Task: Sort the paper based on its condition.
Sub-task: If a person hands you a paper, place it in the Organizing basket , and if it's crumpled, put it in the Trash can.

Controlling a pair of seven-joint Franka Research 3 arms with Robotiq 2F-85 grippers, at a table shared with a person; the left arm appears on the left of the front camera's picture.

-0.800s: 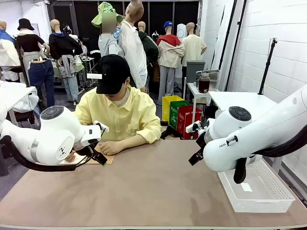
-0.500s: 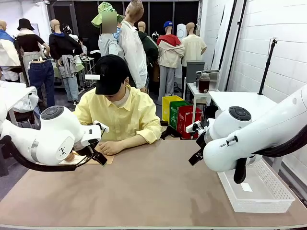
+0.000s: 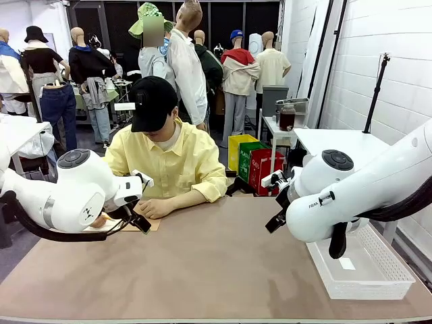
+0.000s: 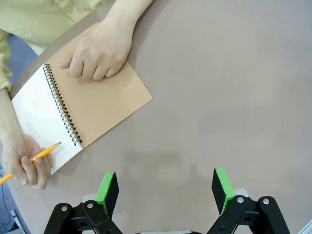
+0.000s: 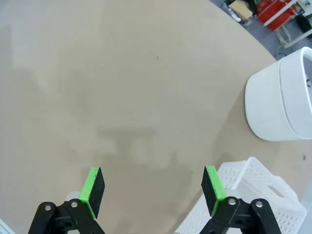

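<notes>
left gripper [image 4: 165, 183] and right gripper [image 5: 152, 183] hold nothing, jaws spread wide over bare table [image 4: 219, 97]; paper [image 4: 34, 112], a white page bound in the notebook [image 4: 105, 105] at frame left, is likely light, limp, tearable: pinch a free edge.

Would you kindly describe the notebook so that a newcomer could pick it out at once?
Look to the person in the yellow shirt at the far side of the brown table. The notebook lies flat before them, one hand resting on it. It is the only spiral-bound thing there: tan cover beside a white page, a pencil at its edge.
</notes>
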